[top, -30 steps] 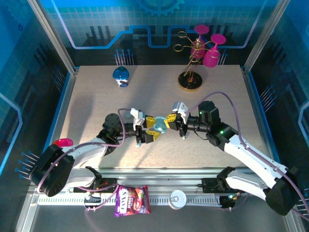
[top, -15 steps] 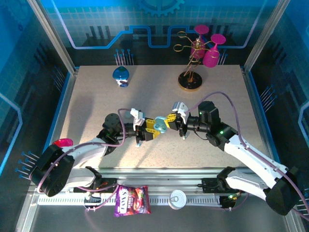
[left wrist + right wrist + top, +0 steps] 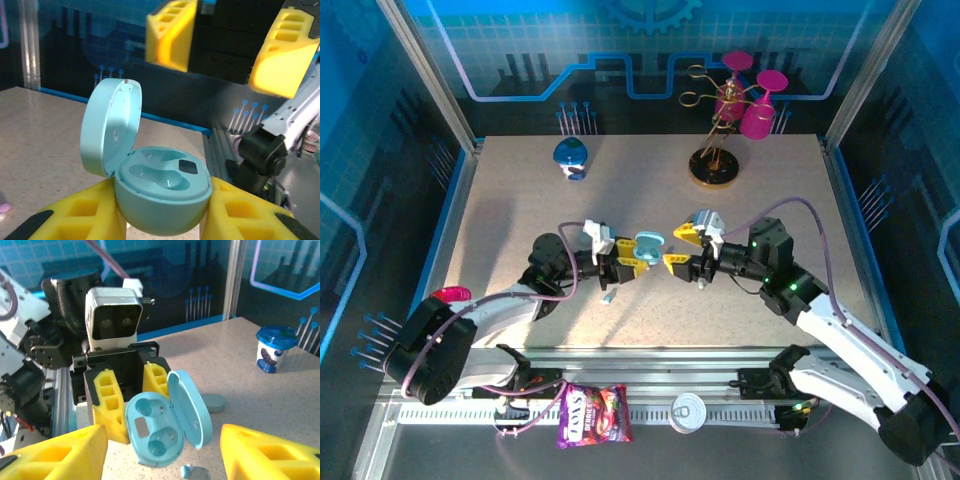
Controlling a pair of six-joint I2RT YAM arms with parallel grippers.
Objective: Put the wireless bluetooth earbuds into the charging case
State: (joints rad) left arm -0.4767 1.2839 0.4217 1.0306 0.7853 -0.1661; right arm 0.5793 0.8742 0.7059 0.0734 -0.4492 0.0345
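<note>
A pale blue charging case [image 3: 162, 195] hangs above the table with my left gripper [image 3: 162, 222] shut on its lower half. Its lid [image 3: 110, 127] stands open and both wells are bare. In the top view the case [image 3: 647, 245] sits between the two grippers. My right gripper [image 3: 680, 248] is open just to its right, apart from it, with nothing held. In the right wrist view the case [image 3: 152, 432] faces me between my own spread fingers [image 3: 55, 455]. One small blue earbud [image 3: 186, 470] lies on the table beneath the case. Another small blue piece [image 3: 608, 296] lies under the left gripper.
A flat pale blue oval [image 3: 213, 402] lies on the table behind the case. A blue lidded cup [image 3: 570, 157] stands at the back left. Pink glasses hang on a gold stand [image 3: 715, 165] at the back right. A snack bag [image 3: 592, 415] and a can [image 3: 687, 411] rest on the front rail.
My right gripper has opened, let go of the case and drawn back to the right. The left gripper has closed on the case, whose lid now stands open.
</note>
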